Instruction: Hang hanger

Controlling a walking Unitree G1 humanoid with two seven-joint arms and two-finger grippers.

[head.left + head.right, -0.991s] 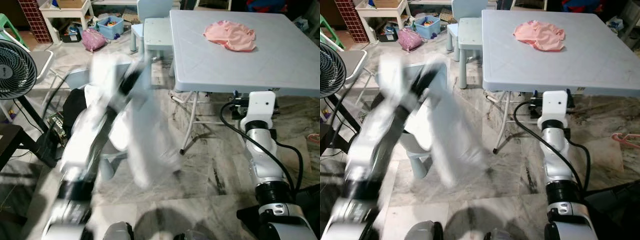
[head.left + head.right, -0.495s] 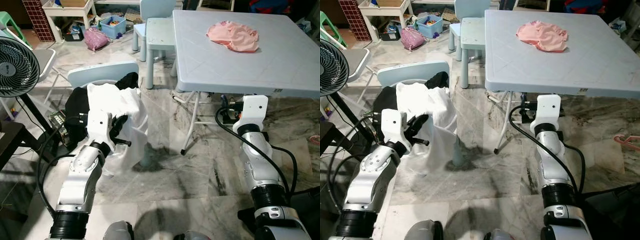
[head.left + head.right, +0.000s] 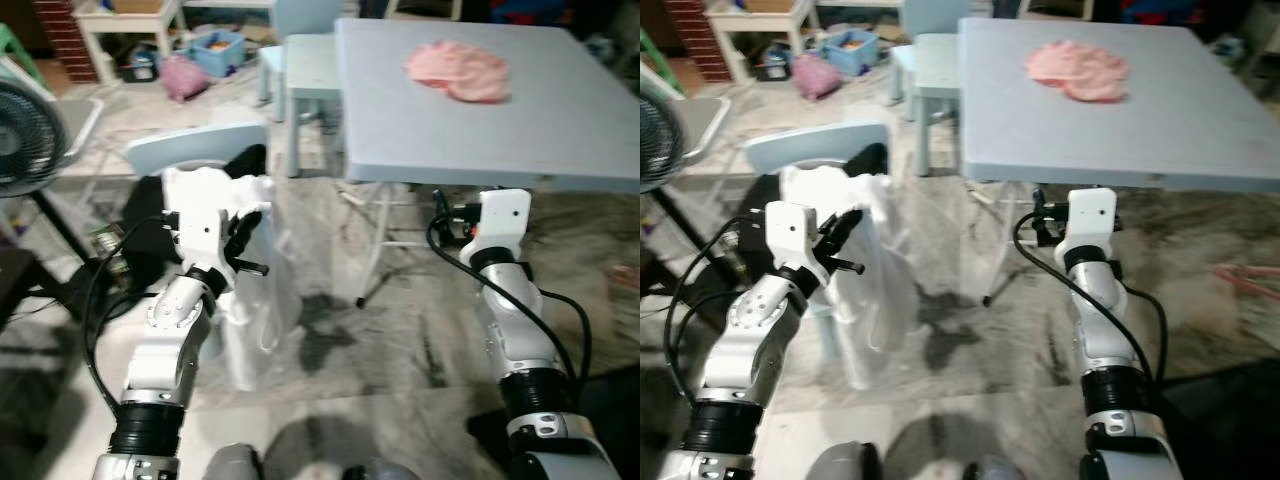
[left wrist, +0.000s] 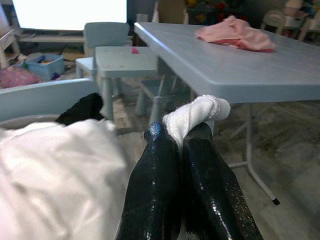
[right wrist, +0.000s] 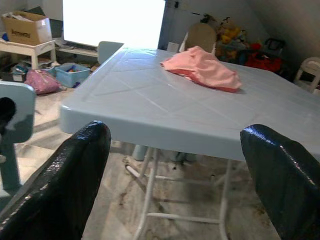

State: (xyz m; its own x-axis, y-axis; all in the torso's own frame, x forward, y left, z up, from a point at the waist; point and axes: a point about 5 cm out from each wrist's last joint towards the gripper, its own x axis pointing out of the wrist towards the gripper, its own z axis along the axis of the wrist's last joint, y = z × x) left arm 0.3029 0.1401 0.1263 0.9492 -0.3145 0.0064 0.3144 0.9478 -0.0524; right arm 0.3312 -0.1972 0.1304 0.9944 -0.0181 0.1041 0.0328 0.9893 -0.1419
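My left gripper (image 3: 244, 230) is shut on a pinch of a white garment (image 3: 256, 300), and the cloth bulges out between its fingers (image 4: 165, 165). The garment hangs from it down to the floor, beside a light blue chair (image 3: 190, 150) with black cloth (image 3: 148, 212) on its seat. My right gripper (image 5: 175, 132) is open and holds nothing, just under the front edge of the grey-blue table (image 3: 560, 120). A pink garment (image 3: 458, 72) lies on the tabletop. At the far right a blurred pink thing (image 3: 1243, 277) lies on the floor, perhaps a hanger.
A black fan (image 3: 28, 150) stands at the left. A small blue chair (image 3: 310, 50) is pushed against the table's far left side. Low shelves and toy bins (image 3: 210, 45) line the back. Marble floor (image 3: 400, 340) lies open between my arms.
The left arm has stopped swinging and has come down. The white garment, swinging with the arm before, now hangs straight down from the gripper. The camera has shifted slightly.
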